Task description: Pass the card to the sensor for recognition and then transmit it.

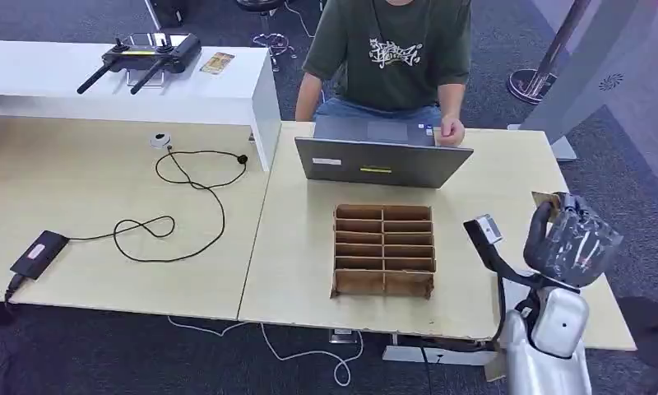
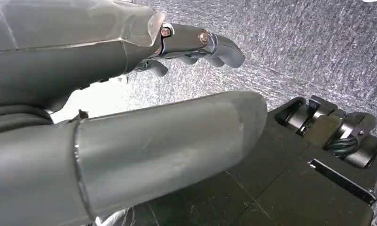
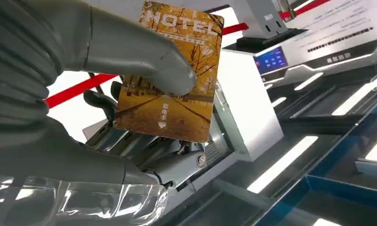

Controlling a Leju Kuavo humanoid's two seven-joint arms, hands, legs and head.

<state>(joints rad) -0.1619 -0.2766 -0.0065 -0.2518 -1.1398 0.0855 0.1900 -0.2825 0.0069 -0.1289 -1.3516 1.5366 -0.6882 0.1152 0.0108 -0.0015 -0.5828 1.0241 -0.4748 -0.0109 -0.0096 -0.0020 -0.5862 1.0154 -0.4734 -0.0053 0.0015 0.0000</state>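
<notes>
Fingers (image 3: 144, 146) pinch card (image 3: 177, 84) — "HOTEL" legible wrist-side.

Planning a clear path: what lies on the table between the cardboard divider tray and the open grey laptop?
In the head view, only bare tabletop separates the brown cardboard divider tray from the grey laptop.

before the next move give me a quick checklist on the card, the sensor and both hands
1. Card held by the right hand: ok, the thumb presses it against the fingers.
2. Card face readable, HOTEL print showing: ok.
3. Sensor located: cannot tell which item it is.
4. Left hand free: ok, holds nothing, hanging over the floor.
5. Person at the laptop away from the right hand: ok.
6. Cardboard tray untouched: ok.
</notes>
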